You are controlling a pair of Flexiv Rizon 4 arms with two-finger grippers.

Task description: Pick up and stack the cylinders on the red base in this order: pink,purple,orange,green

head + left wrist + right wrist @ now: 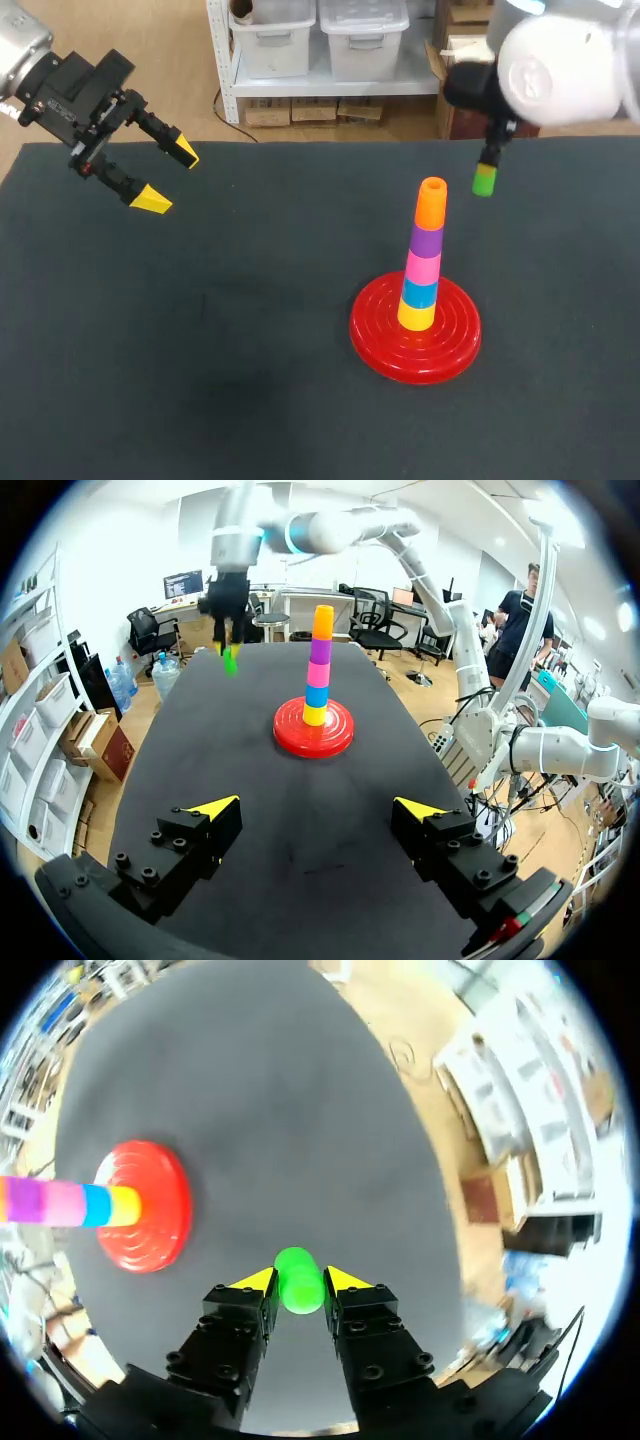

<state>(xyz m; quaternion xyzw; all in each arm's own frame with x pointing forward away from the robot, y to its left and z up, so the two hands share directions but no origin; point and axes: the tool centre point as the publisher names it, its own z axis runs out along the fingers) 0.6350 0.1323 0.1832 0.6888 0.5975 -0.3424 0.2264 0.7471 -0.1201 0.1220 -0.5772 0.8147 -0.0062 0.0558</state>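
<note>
The red base (375,345) stands right of the table's middle. A post on it carries yellow, blue, pink (422,267), purple (427,241) and orange (431,203) cylinders, bottom to top. The green cylinder (484,181) is behind the stack, a little to its right. My right gripper (298,1282) is shut on the green cylinder (298,1278), one yellow tip on each side. The cylinder is off the cloth. My left gripper (168,177) hangs open and empty over the far left, well away from the base (292,738).
The dark cloth tabletop (200,330) holds nothing else. Open room lies between my left gripper (318,808) and the stack (319,665), and along the front of the table.
</note>
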